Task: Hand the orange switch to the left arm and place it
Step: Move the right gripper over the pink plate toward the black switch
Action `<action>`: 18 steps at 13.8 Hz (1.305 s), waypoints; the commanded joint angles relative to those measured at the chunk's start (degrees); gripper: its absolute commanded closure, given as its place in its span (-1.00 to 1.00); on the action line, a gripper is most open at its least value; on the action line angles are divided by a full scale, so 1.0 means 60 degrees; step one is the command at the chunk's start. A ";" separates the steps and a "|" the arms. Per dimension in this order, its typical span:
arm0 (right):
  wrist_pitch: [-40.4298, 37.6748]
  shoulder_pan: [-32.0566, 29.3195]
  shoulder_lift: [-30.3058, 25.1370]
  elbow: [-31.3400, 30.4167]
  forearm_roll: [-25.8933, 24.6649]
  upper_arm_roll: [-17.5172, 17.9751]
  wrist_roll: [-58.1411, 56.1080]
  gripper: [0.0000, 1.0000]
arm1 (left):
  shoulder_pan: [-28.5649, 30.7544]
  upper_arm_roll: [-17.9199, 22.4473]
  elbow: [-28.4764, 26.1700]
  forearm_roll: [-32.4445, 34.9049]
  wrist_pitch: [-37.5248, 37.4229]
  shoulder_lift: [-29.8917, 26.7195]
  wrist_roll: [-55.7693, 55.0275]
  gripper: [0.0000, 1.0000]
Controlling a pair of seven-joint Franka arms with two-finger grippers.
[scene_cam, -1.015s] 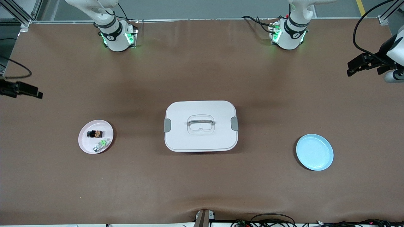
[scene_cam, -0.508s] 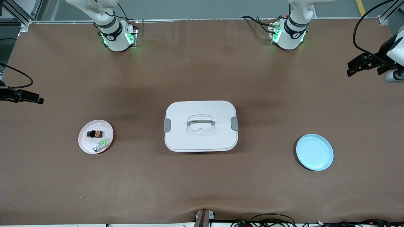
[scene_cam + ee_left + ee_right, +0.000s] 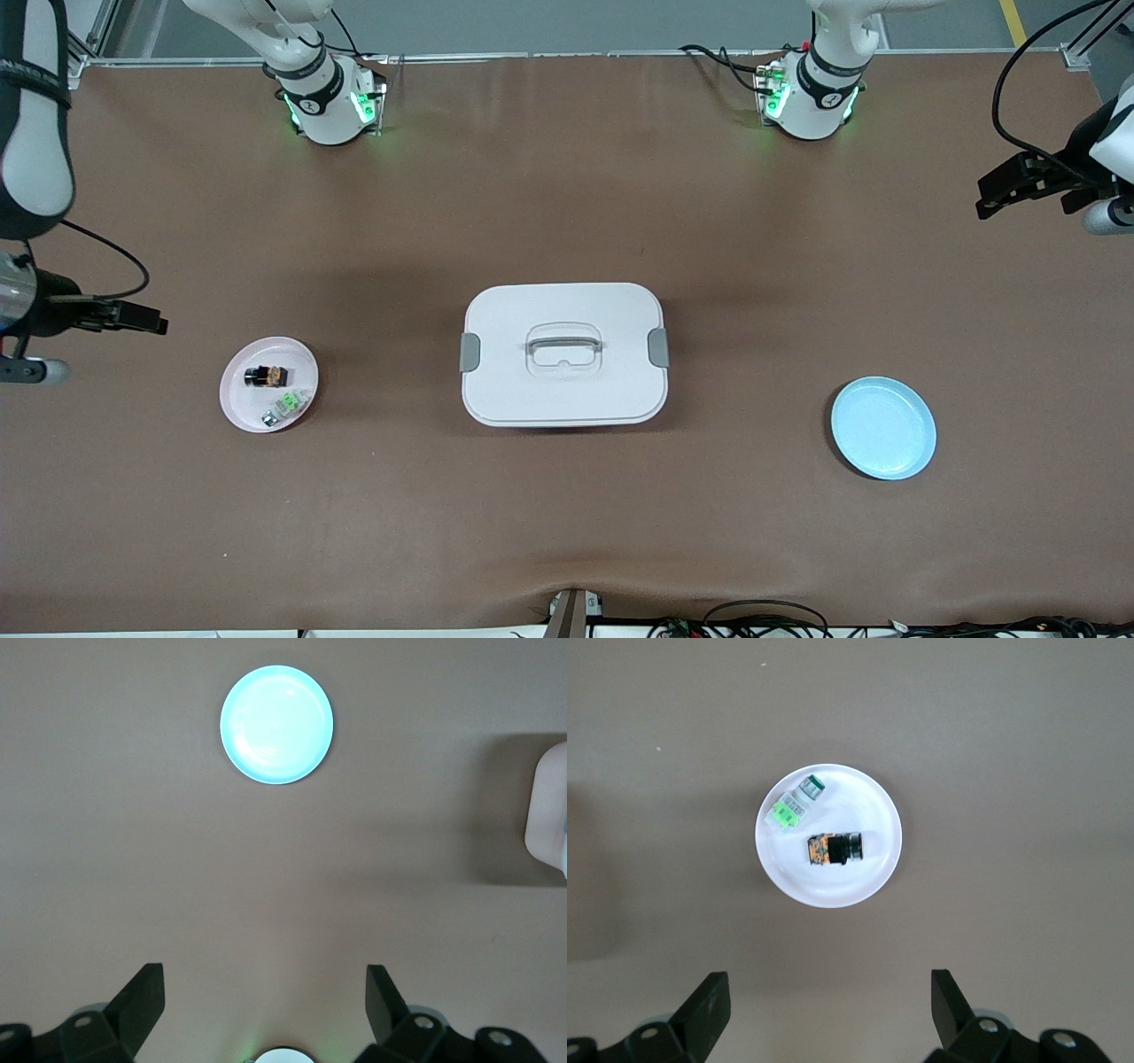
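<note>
The orange switch (image 3: 266, 377) lies on its side in the pink plate (image 3: 237, 403) toward the right arm's end of the table, with a small green-and-clear component (image 3: 285, 408) beside it on the same plate, nearer the front camera. The right gripper (image 3: 142, 321) hangs above bare table near that plate, fingers spread wide and holding nothing. The white box (image 3: 563, 354) sits shut mid-table between the pink plate and the blue plate (image 3: 882, 429), well apart from both. The left gripper (image 3: 997, 190) is high over bare table at the left arm's end, also wide open with nothing in it.
</note>
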 commanded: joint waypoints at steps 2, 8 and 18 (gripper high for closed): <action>0.1020 0.0001 -0.0148 -0.0948 0.0083 0.0023 0.0152 -1.00 | 0.0127 -0.0020 -0.0036 -0.0105 0.0097 -0.0068 0.0173 -1.00; 0.2603 -0.0102 0.0627 -0.1800 0.0083 0.0023 0.0138 -1.00 | 0.0127 -0.0020 -0.0051 -0.0104 0.0097 -0.0068 0.0187 -1.00; 0.4362 0.0030 0.1903 -0.2239 0.0098 0.0052 0.0152 -1.00 | 0.0127 -0.0020 -0.0007 -0.0104 0.0170 -0.0009 0.0173 -1.00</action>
